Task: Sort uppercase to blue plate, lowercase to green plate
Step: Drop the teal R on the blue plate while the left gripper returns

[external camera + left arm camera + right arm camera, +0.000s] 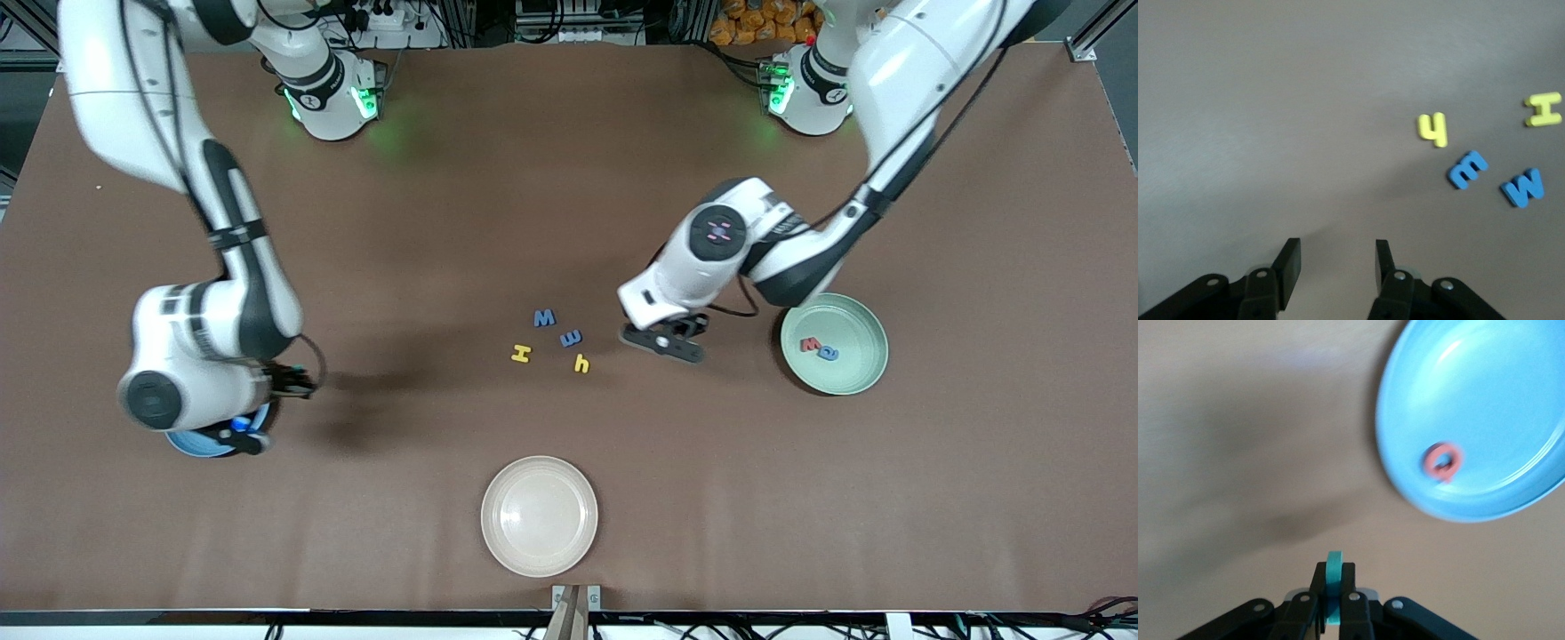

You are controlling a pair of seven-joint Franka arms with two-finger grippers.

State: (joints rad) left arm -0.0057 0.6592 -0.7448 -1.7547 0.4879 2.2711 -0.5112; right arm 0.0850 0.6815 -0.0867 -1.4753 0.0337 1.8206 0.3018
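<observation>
Teal letter (1333, 577) pinched in right hand (1331, 600) beside blue plate (1511, 420).

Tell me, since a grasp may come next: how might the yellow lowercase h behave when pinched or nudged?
The yellow h lies flat and looks thin, so it probably slides rather than rolls or tips. It seems light foam, likely to give slightly. The open left hand may struggle with its low edges.

brown table (569, 178) | blue plate (191, 443) | green plate (853, 373) | cream plate (539, 516) | loose letters (551, 340)
</observation>
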